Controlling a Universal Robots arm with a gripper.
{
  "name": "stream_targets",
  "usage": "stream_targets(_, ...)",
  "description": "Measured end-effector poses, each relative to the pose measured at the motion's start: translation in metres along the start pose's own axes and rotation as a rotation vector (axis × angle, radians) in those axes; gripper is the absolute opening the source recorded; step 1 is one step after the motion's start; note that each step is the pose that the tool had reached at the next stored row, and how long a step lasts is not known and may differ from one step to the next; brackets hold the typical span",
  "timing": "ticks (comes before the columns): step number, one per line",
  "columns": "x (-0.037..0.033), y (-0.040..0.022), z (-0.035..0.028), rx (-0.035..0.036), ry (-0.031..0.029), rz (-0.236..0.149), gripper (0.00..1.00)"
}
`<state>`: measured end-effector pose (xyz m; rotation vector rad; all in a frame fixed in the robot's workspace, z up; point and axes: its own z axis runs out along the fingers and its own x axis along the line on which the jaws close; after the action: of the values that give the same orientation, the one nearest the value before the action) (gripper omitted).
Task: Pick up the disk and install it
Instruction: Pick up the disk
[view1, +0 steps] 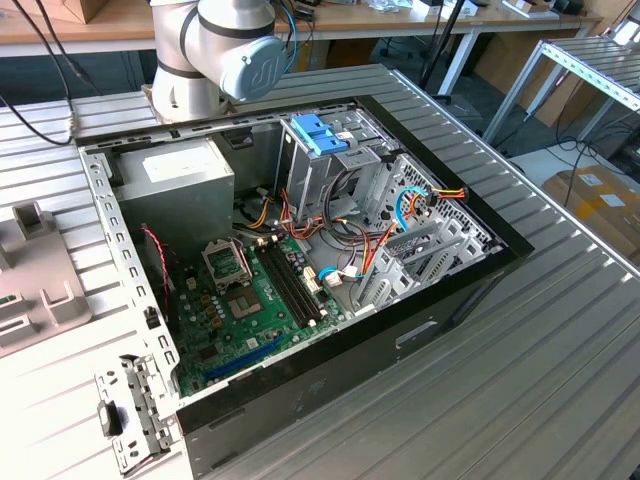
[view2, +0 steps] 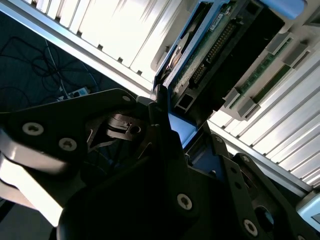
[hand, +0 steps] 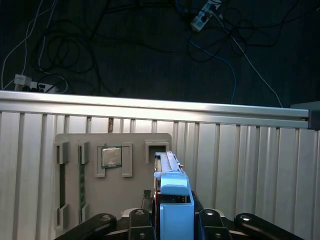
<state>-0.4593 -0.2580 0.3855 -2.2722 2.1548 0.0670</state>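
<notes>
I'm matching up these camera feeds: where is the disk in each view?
First wrist view: the disk is held on edge in the gripper, in front of the grey holder tray, beside a processor chip.
Second wrist view: the disk close up, circuit board and connector showing.
Exterior view: the grey holder tray lies at the exterior view's left edge, cut by the frame.
Shared landmark: the grey holder tray.

Showed a silvery-grey arm (view1: 190, 70) of thick rounded joints in the exterior view, capped by a blue-grey round cover (view1: 255, 62), with blue and black cables (view1: 290, 25) beside it. Ended in a matt black gripper (view2: 187, 120) of flat angular link plates (view2: 75, 135), fastened with silver round-head screws (view2: 184, 201) in the second wrist view.
</notes>
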Motion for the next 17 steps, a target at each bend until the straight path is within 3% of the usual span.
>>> stream_targets(17,-0.0005,0.0003,-0.0130,0.0000,-0.0005,0.000,0.37)
